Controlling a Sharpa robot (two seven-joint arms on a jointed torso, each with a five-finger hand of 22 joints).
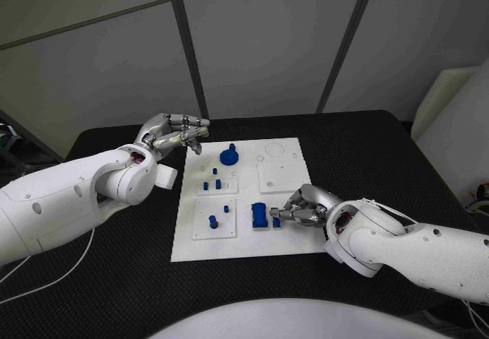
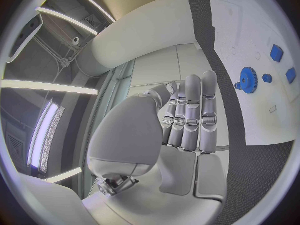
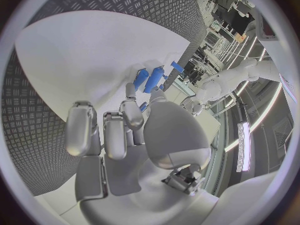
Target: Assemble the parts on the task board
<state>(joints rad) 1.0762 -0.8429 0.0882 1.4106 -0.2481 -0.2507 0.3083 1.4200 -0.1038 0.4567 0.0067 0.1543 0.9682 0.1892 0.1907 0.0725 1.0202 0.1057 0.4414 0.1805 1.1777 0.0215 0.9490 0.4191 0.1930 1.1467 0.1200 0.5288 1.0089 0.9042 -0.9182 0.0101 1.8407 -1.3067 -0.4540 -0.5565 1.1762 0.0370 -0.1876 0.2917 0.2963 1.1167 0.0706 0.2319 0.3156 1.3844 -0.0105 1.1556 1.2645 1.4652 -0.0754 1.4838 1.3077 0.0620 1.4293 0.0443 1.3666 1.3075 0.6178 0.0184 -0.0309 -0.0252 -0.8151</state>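
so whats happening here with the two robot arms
A robot is assembling small blue parts on a white task board. Its right hand is down at the board's near side, fingers by an upright blue block. Its left hand hovers empty at the far left corner, near a blue gear.

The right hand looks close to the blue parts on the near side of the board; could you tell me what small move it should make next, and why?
Probably open the right hand to take the blue block beside its fingertips. It holds nothing, while the left hand hovers off the task board, far from that block.
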